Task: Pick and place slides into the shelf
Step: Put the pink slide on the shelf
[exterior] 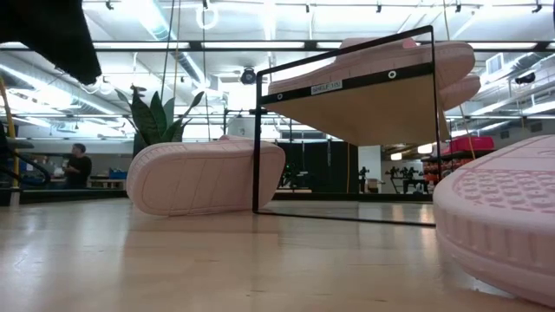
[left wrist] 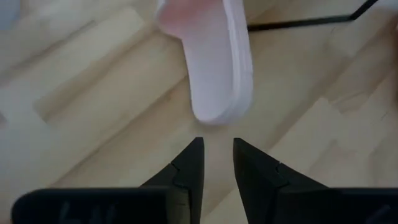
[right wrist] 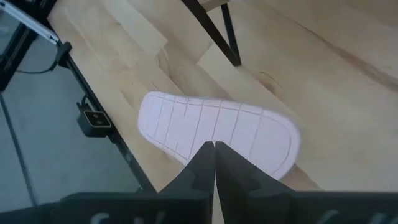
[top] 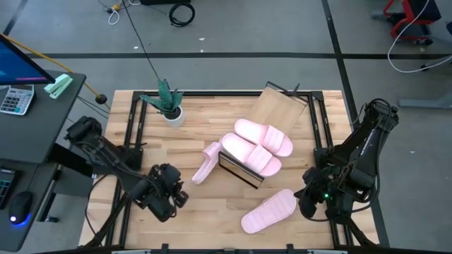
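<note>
The slanted wood shelf [top: 279, 106] stands mid-table on its black frame [exterior: 257, 156]. Two pink slides [top: 263, 136] [top: 251, 155] lie on it side by side, straps up. A third slide [top: 205, 163] stands on its long side edge on the table just left of the shelf, with its sole toward the near edge [exterior: 204, 178]. The fourth slide [top: 269, 210] lies sole-up on the table near the front right [right wrist: 217, 134]. My left gripper [top: 171, 195] hangs near the third slide's end [left wrist: 214, 68], its fingers [left wrist: 217, 155] a narrow gap apart and empty. My right gripper [top: 308, 195] is shut [right wrist: 214, 149] and held over the right end of the fourth slide.
A potted plant [top: 169, 107] stands at the table's far left corner. Black frame rails [top: 134, 127] run along the table's left and right sides. A desk with a calculator [top: 14, 99] stands beyond the left edge. Bare tabletop [top: 212, 212] lies between the left gripper and the fourth slide.
</note>
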You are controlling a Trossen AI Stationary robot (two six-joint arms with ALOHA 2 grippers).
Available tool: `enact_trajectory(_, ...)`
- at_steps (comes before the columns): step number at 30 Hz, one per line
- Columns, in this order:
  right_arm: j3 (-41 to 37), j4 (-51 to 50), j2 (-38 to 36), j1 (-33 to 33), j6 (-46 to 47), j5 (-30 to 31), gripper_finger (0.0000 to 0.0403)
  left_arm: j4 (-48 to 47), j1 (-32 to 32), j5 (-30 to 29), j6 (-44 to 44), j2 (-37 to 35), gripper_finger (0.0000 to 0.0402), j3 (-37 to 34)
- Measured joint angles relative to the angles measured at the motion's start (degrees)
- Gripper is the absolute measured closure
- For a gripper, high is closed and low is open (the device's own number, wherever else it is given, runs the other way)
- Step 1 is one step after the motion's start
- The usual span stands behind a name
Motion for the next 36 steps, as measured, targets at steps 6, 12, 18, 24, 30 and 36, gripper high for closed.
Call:
enact_trajectory(6,0.00,0.22,0.00,-0.96,4.99,0.02,0.0384,-3.20,0.81,-9.98,5.75,-0.01,0.0308,-2.43)
enact_trajectory(12,0.00,4.56,0.02,-2.38,6.45,0.10,0.0384,-3.94,1.07,-16.72,20.65,0.01,0.0302,-2.76)
enact_trajectory(18,0.00,7.92,0.17,-3.85,6.43,0.13,0.0384,-3.23,1.44,-25.58,31.90,0.01,0.0304,-4.00)
enact_trajectory(24,0.00,8.39,1.41,-5.18,6.23,0.64,0.0384,5.16,1.91,-26.06,30.20,-1.55,0.0325,-10.90)
enact_trajectory(30,0.00,10.96,3.97,-6.28,4.82,1.18,0.0384,24.98,1.93,-18.07,45.23,-8.71,0.0357,-18.20)
enact_trajectory(36,0.00,13.83,6.10,-6.45,3.79,1.16,0.0384,37.56,6.82,-8.84,66.14,-15.25,0.0378,-21.97)
